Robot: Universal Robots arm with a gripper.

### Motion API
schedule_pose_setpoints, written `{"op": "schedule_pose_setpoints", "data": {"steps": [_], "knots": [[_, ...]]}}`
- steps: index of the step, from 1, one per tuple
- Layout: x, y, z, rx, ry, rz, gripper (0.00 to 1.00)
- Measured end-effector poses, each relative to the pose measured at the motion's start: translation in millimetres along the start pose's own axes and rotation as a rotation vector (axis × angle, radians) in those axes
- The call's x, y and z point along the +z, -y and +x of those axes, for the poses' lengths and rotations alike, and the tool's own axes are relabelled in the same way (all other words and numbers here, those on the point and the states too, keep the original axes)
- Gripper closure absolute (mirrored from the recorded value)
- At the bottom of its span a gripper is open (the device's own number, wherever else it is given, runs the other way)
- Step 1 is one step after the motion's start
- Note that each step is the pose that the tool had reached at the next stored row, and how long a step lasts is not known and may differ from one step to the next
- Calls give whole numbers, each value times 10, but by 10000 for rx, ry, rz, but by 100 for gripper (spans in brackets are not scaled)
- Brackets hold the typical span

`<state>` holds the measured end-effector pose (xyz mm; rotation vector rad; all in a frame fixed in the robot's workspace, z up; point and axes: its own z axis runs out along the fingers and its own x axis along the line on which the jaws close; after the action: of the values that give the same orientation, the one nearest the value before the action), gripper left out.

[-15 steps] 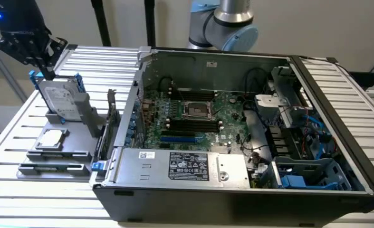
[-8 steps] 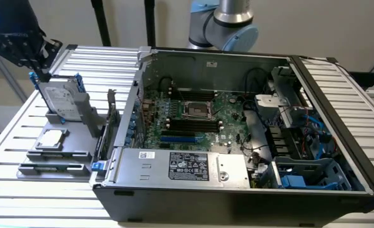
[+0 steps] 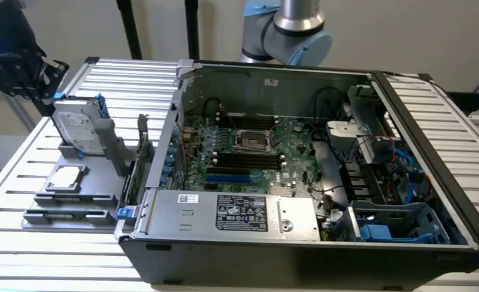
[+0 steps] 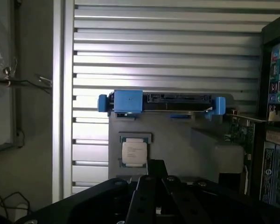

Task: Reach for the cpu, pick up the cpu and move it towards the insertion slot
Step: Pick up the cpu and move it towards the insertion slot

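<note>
Black robot gripper point(image 3: 20, 73) point(image 4: 156, 186), poised at the exterior view's left, in front of the upright grey hard drive with blue brackets point(image 3: 76, 128). It is closed. The small silvery square cpu point(image 3: 64, 177) point(image 4: 134, 153) is seen flat in a grey holder point(image 3: 89, 198), well apart from the silver-framed insertion slot point(image 3: 252, 141).

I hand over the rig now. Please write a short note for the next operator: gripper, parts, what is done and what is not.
Gripper: above the grey holder, near the cpu but apart from it, not carrying it.
Cpu: lies flat in the grey holder, outside the computer case, in front of the upright hard drive.
Insertion slot: on the motherboard inside the case, with no chip in it.
Done: the reach is under way.
Not done: grasp, lift, carry to the slot.
</note>
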<state>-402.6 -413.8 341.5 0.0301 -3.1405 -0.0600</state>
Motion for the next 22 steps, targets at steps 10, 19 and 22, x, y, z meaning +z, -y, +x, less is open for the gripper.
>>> {"op": "schedule_pose_setpoints", "data": {"steps": [10, 19, 22], "knots": [[116, 72, 282, -1, -7, 8, 89], [120, 72, 295, -9, -7, 12, 76], [122, 72, 294, -9, -7, 11, 64]]}}
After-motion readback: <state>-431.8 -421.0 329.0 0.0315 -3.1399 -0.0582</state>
